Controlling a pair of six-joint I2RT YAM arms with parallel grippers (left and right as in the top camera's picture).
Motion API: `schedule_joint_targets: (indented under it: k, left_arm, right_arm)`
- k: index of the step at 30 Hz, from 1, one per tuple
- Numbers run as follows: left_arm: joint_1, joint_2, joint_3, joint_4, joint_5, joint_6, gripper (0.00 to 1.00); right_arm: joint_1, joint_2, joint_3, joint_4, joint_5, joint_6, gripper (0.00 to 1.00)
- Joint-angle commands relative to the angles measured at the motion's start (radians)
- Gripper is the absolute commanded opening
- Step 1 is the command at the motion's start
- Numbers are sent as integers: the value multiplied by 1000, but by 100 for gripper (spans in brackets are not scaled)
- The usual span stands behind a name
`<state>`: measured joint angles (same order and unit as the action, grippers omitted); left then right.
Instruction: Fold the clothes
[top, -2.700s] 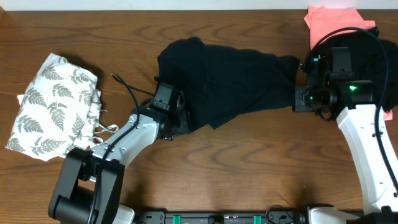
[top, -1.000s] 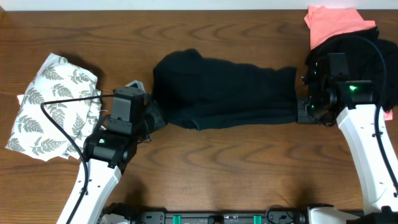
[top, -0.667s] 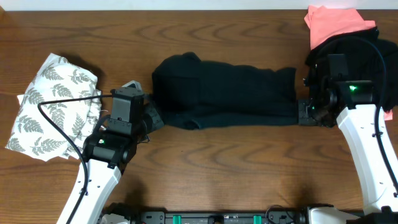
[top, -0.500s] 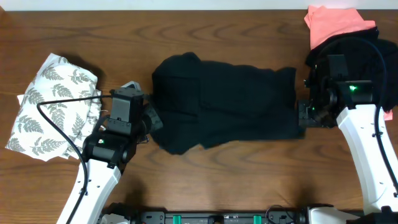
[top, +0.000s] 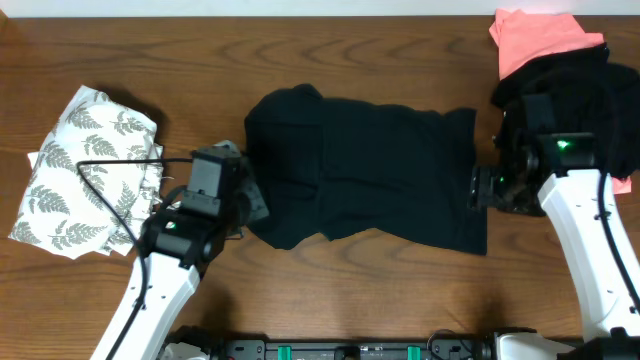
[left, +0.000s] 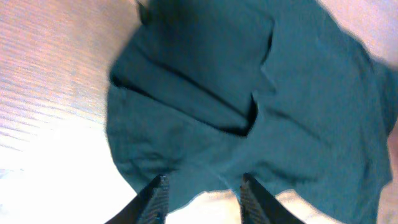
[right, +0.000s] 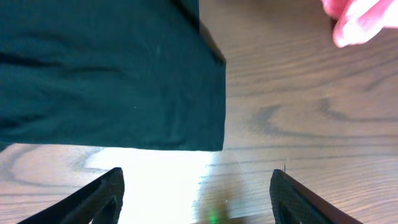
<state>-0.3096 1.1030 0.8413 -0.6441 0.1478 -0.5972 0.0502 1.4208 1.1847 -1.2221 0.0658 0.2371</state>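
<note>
wooden table (top: 380, 290), dark grain; black t-shirt (top: 360, 165) spread flat.

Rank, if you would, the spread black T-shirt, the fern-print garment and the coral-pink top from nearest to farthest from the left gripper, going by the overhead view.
From the left gripper:
1. black T-shirt: right at its fingertips, in the middle.
2. fern-print garment: off to the gripper's other side, at the left of the view.
3. coral-pink top: far corner, top right of the view.
</note>
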Motion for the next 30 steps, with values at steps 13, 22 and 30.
schedule_joint_targets:
  k: [13, 22, 30]
  left_arm:
    - [-175, 274, 0, 77, 133, -134, 44]
    - [-174, 275, 0, 43, 132, -130, 48]
    - [-174, 275, 0, 58, 129, -87, 50]
  right_arm:
    - [-4, 5, -289, 153, -147, 116, 75]
    - [-4, 5, -455, 323, -153, 259, 63]
    - [-4, 5, -554, 464, -153, 347, 42]
